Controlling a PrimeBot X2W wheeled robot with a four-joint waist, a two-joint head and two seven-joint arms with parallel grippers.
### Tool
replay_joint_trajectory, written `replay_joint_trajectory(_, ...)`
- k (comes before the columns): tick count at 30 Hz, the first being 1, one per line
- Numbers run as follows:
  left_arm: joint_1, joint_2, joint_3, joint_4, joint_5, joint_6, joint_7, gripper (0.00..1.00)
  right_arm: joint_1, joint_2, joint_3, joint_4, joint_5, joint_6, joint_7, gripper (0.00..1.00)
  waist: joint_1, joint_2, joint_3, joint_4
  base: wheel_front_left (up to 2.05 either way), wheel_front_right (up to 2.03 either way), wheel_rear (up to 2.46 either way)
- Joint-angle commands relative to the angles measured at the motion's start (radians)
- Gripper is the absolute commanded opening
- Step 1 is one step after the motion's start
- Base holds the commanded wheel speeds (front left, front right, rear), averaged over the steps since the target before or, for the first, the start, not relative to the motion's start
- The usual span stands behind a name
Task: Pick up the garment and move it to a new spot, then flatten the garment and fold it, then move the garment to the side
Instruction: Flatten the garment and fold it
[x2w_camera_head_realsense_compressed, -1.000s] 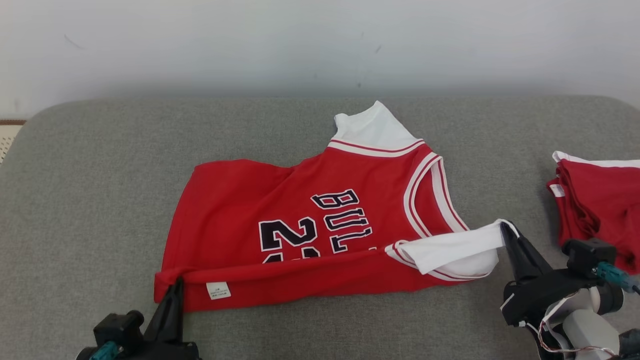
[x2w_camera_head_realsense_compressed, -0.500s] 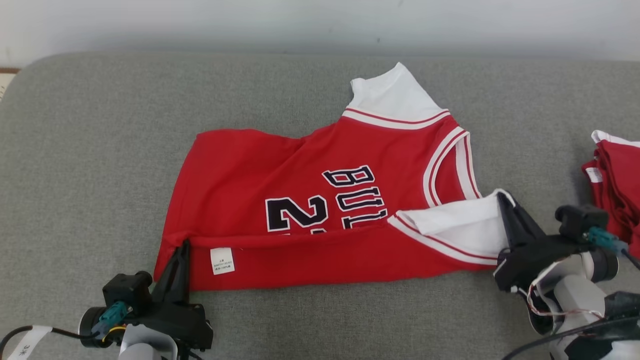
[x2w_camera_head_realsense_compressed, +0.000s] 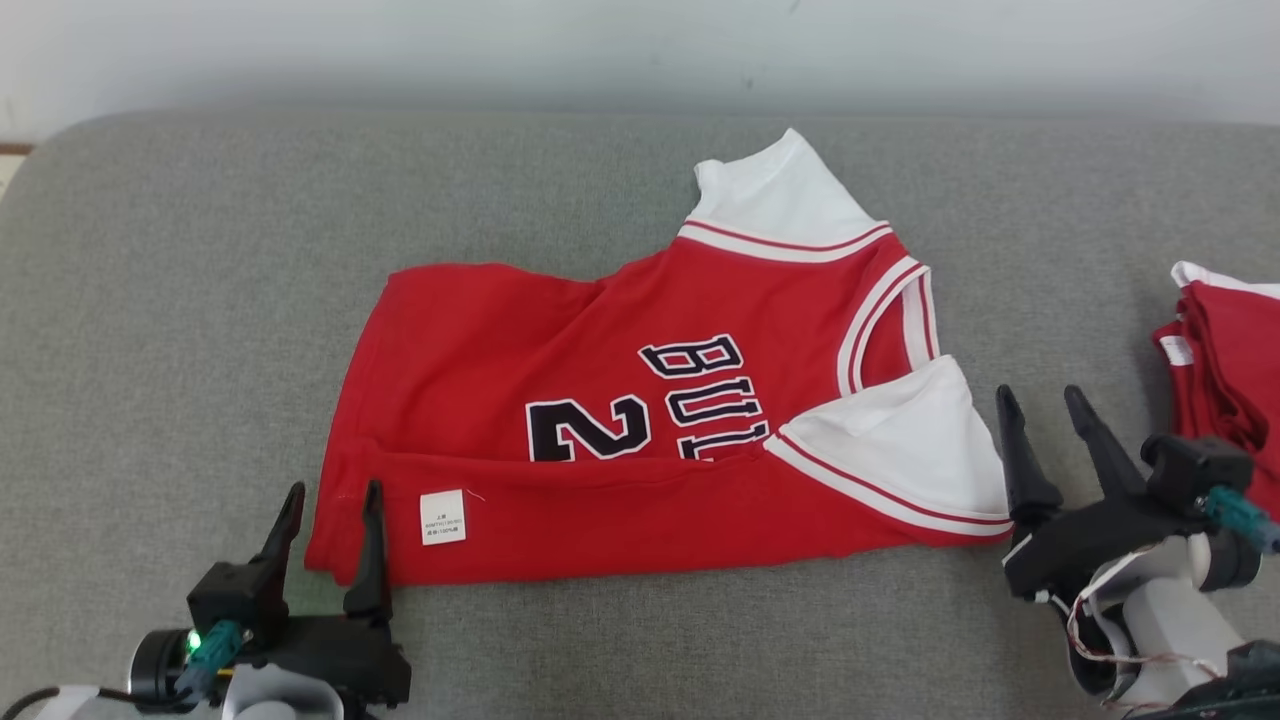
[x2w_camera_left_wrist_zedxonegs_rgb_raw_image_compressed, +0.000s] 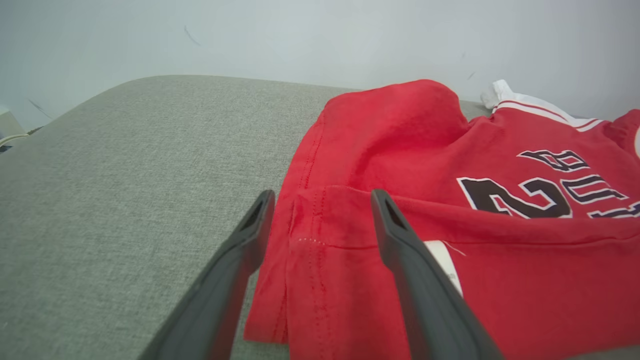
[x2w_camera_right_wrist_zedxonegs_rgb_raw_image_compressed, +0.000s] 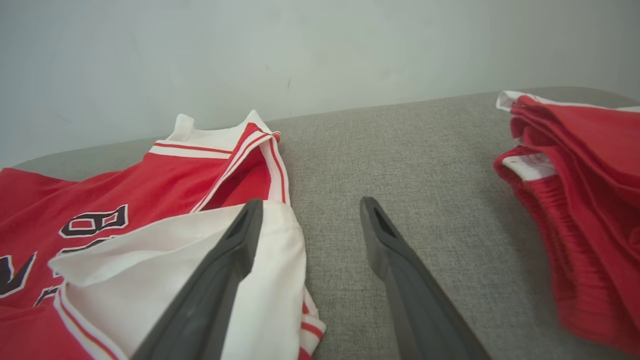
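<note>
head view: both hands have just released. the left hand (x2w_camera_head_realsense_compressed: 333, 492) stands spread across the near-left hem corner of the garment (x2w_camera_head_realsense_compressed: 640, 330). the right hand (x2w_camera_head_realsense_compressed: 1038, 395) stands spread just beside the white sleeve (x2w_camera_head_realsense_compressed: 900, 440). half a second ago each was clenched on that cloth. the garment lies on the grey worktop (x2w_camera_head_realsense_compressed: 180, 300), its near edge folded over the front. judgement: first fold laid; further folds and the move aside remain. the lettering (x2w_camera_head_realsense_compressed: 705, 385) reads "bul", the numeral (x2w_camera_head_realsense_compressed: 588, 430) "2", both partly covered. the care label (x2w_camera_head_realsense_compressed: 442, 517) is too small to read.
</note>
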Motion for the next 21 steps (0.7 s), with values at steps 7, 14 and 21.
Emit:
replay_joint_trajectory(7, 0.078, 0.002, 0.017, -0.016, 0.012, 0.013, -0.004, 1.00, 0.084, 0.028, -0.005, -0.026, -0.034, -0.001, 0.000, 1.00, -0.0001, -0.0001, -0.055, -0.020, 0.00, 0.00, 0.00)
replay_joint_trajectory(14, 0.121, 0.002, 0.007, -0.020, -0.015, 0.023, -0.004, 1.00, 0.132, 0.037, 0.010, -0.010, -0.051, -0.001, 0.000, 1.00, -0.0001, -0.0001, -0.071, -0.012, 0.00, 0.00, 0.00)
replay_joint_trajectory(21, 0.140, 0.002, -0.005, -0.018, -0.035, 0.028, -0.004, 1.00, 0.145, 0.040, 0.000, 0.042, -0.028, -0.001, 0.000, 1.00, -0.0001, -0.0001, -0.061, 0.009, 0.00, 0.00, 0.00)
